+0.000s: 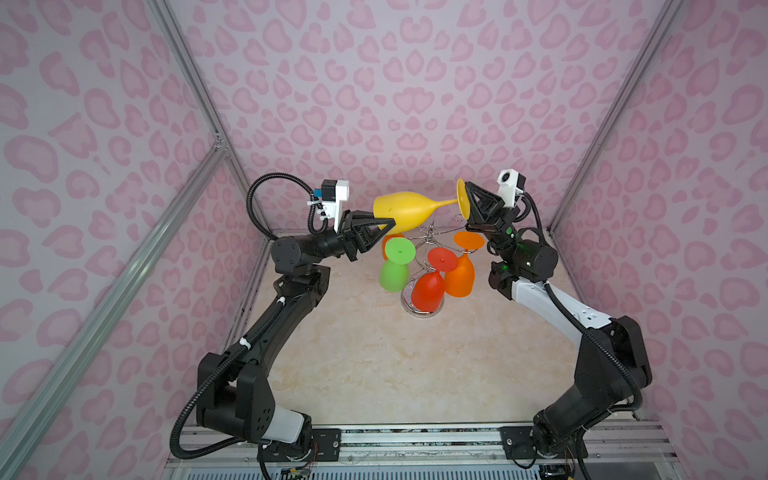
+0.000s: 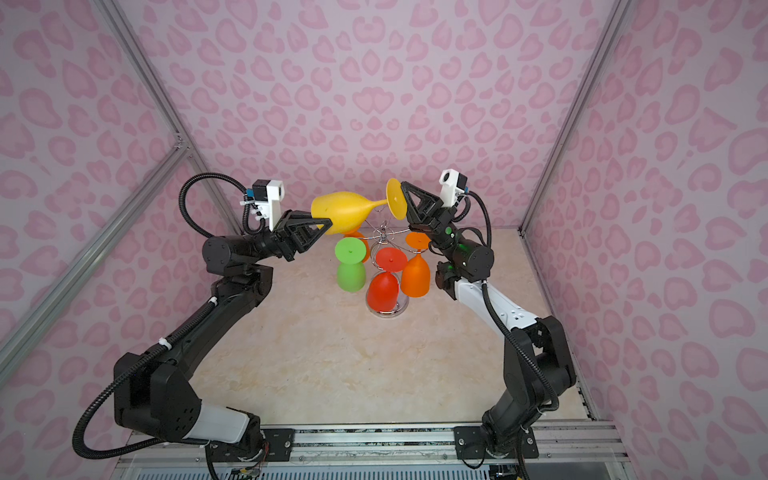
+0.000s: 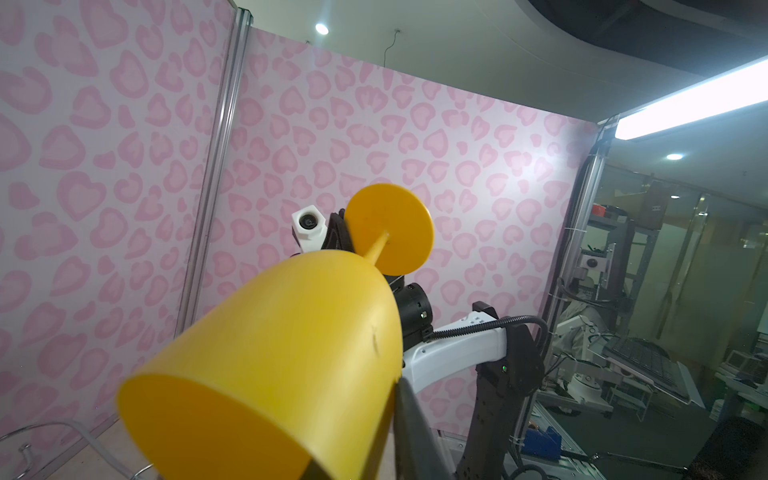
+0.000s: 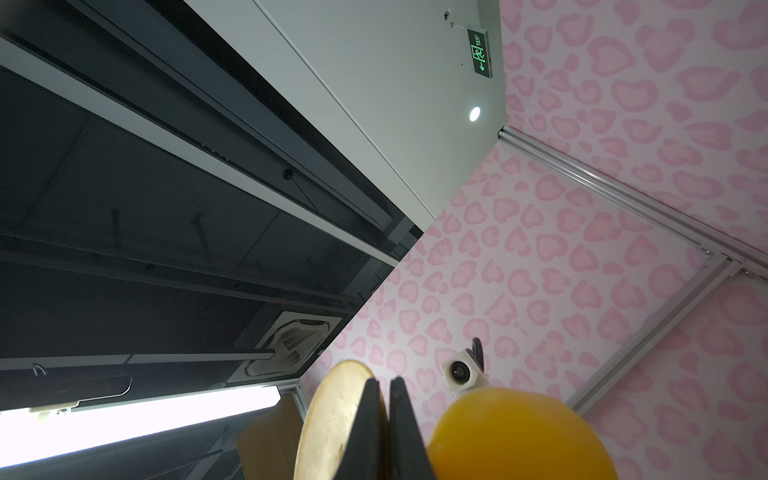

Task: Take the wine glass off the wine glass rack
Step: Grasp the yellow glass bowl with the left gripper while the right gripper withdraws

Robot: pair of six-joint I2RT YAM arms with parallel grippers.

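Two pincers share one glass right now. The yellow wine glass (image 1: 405,210) hangs sideways in the air, above the wine glass rack (image 1: 419,311) and free of its arms. Its bowl points toward the left arm and its foot toward the right. The right pincer (image 1: 468,191) is clamped on the edge of the flat foot. The left pincer (image 1: 388,226) is nipped onto the bowl's rim, with one finger (image 3: 409,419) lying along the lip in the left wrist view.

It looks to me like a handover. If so, only one side should let go, and only once the other grip is sure. A rim pinch has the whole length of the glass levering against it, so I'd move slowly and level. I'd also carry it sideways off the rack before lowering it to the table (image 1: 374,365). The green glass (image 1: 394,274), red glass (image 1: 428,291) and orange glass (image 1: 459,278) hang upside down just below, and a bump would set them swinging.

The glass itself looks like matte, opaque plastic. It has a tulip bowl, a thin stem and a round disc foot, and there is a small scuff (image 3: 376,340) on the bowl's side.
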